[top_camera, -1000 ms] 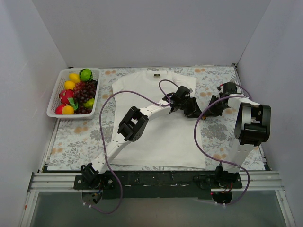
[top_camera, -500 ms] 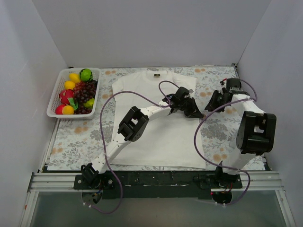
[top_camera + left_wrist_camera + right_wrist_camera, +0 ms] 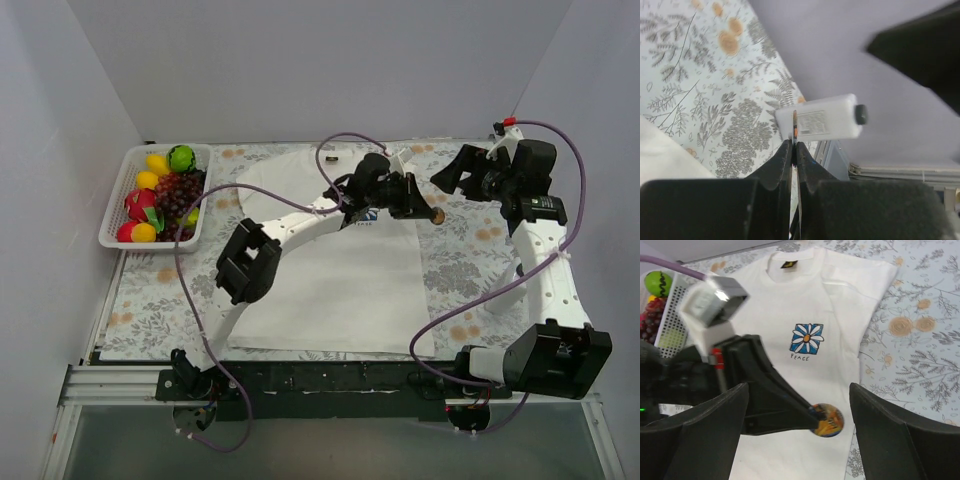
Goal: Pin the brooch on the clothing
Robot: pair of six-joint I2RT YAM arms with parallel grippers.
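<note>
Hovering off the cloth, the brooch (image 3: 826, 420) is sitting pinched in the tips of the left gripper (image 3: 428, 211), near the edge of the white T-shirt (image 3: 780, 315) and apart from it, so the pinning itself is not yet happening. The right gripper (image 3: 452, 180) is standing spread wide nearby, gripping nothing. At the far left, the white basket (image 3: 112, 222) is holding toy fruit (image 3: 170, 195): grapes, lemons, a lime.

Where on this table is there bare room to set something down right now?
Free: the floral cloth between the basket and the near edge, left of the shirt; also the shirt's near half. Crowded: the shirt's far right part by the logo, where the left gripper holds the brooch beside the open right gripper.
</note>
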